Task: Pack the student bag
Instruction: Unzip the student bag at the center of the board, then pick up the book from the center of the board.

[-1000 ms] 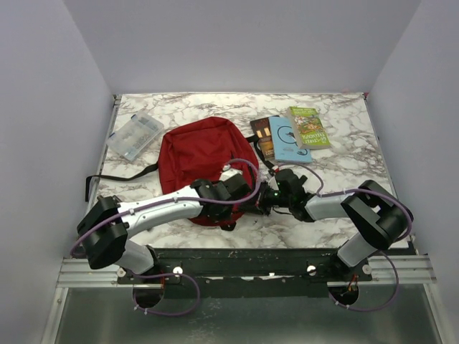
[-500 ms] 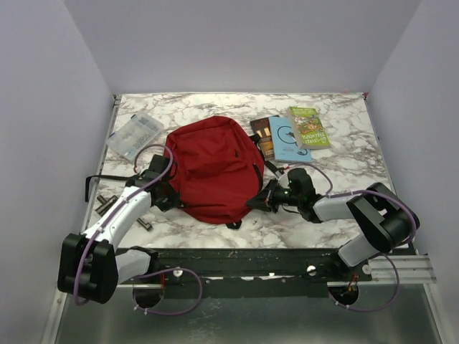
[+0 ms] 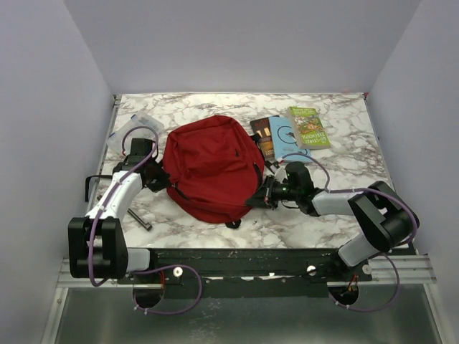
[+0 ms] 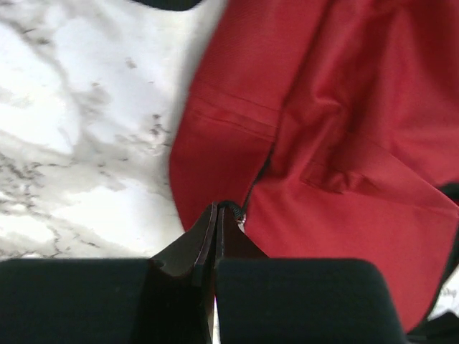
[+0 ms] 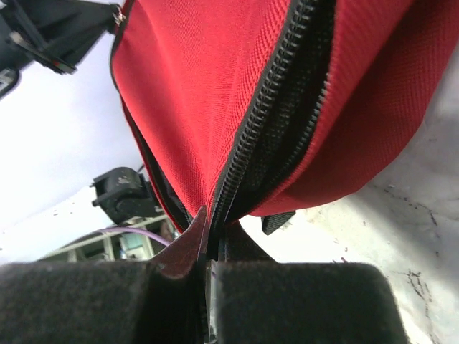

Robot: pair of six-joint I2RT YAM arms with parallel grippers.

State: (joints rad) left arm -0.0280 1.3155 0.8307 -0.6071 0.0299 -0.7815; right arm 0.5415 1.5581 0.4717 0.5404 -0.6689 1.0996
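Pinching the dark red soft fabric backpack, lying nearer the left edge of the marble table, the left gripper and right gripper each clamp its zipper seam from opposite sides, likely tensioning it for opening.

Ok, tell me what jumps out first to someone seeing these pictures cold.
The dark red backpack dominates, lying flat in the middle of the marble table. Both hands pinch it at once: the left hand at its left edge, the right hand on the zipper at its near right corner. Behind it to the right, three books lie fanned out, unpacked.
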